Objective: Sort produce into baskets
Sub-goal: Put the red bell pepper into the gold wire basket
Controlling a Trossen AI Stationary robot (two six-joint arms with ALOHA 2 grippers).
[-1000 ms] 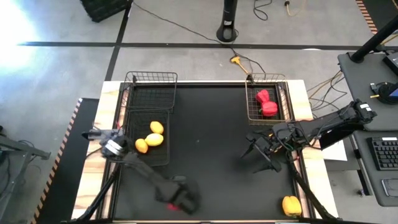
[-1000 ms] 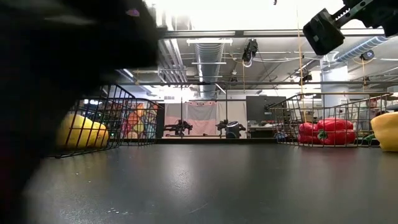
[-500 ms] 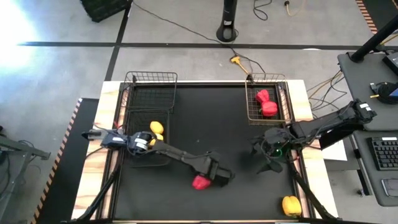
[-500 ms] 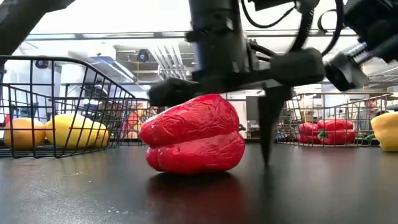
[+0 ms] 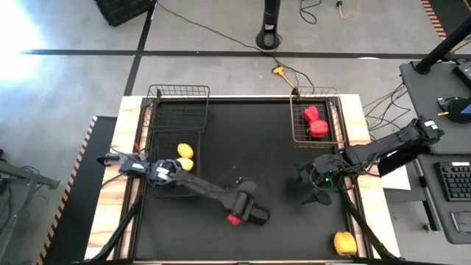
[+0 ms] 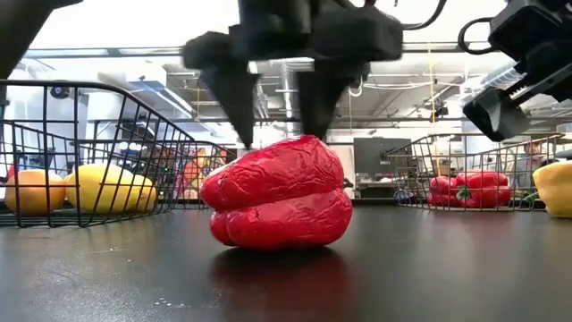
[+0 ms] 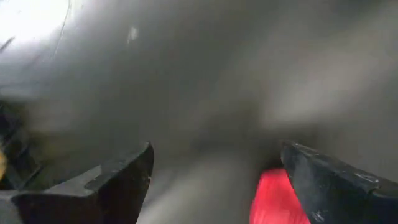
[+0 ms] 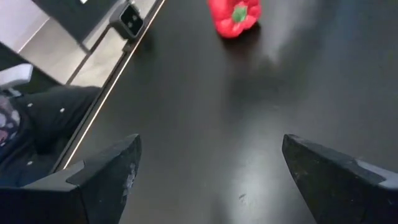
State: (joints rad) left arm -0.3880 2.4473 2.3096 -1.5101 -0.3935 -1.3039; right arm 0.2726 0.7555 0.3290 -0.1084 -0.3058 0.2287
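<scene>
High view, sorted: three lemons in the 9 o'clock basket; two red peppers in the 1 o'clock basket; the 11 o'clock basket holds nothing.
High view, left: a red pepper at 6 o'clock and a yellow pepper at 5 o'clock lie on the bench.
Low view: left gripper just above the loose red pepper, jaws spread, not gripping.
Right wrist view: right gripper jaws spread, empty, over bare bench.
</scene>
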